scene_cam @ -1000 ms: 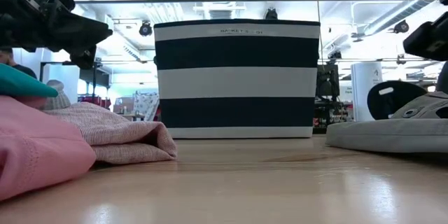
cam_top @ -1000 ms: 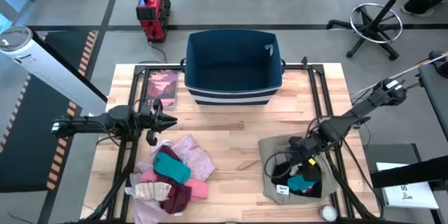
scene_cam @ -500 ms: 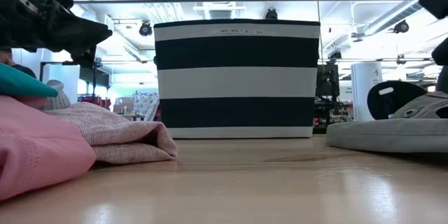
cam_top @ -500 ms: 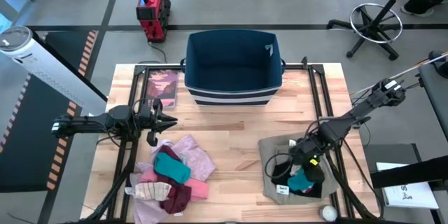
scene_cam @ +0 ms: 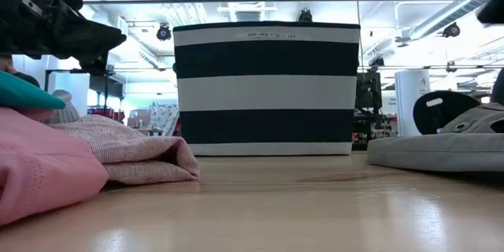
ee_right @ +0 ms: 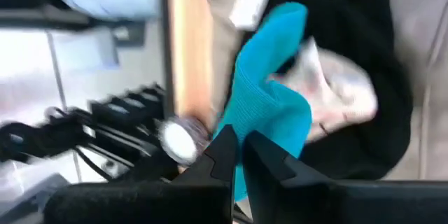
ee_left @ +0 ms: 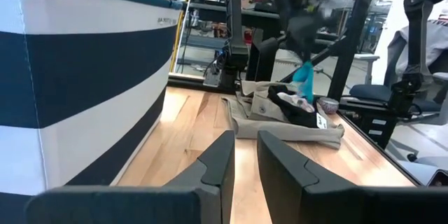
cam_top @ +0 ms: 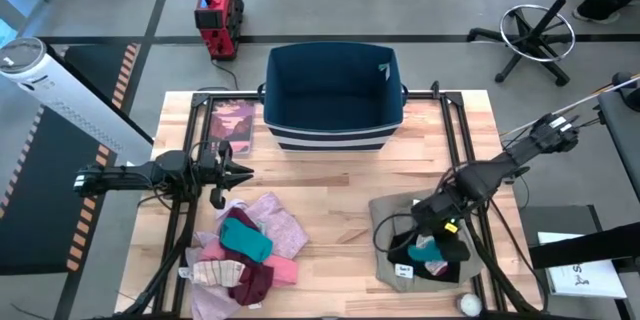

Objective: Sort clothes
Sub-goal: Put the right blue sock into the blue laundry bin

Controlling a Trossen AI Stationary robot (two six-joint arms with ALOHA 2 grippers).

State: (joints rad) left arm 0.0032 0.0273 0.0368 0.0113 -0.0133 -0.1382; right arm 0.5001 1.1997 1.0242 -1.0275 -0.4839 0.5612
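From above, a wooden table [cam_top: 340, 195] carries a navy bin with white stripes [cam_top: 334, 97] at the middle of its far edge, and a flat pink-covered book [cam_top: 232, 123] just beside it toward the far left corner. A heap of clothes lies at the near left corner: a pale pink piece [cam_top: 275, 220], a teal piece [cam_top: 245, 237], a maroon piece [cam_top: 253, 282] and a striped piece [cam_top: 218, 273]. Near the near right corner a khaki-grey garment [cam_top: 392, 218] lies spread out with a black piece [cam_top: 440, 266] on it. The right gripper [cam_top: 430, 245] hangs over that pile, its fingers closed on a small teal cloth [cam_top: 424, 253]. The left gripper [cam_top: 240, 171] waits at the left edge, just beyond the heap.

At table height, the striped bin stands centre, pink fabric [scene_cam: 39, 169] lies at the left, and the khaki-grey garment sits at the right.

The left wrist view shows the left fingers [ee_left: 213, 168] nearly together, holding nothing, with the bin wall beside them and the teal cloth dangling above the far pile.

The right wrist view shows the right fingers [ee_right: 222, 150] pinching the teal cloth over the black piece.
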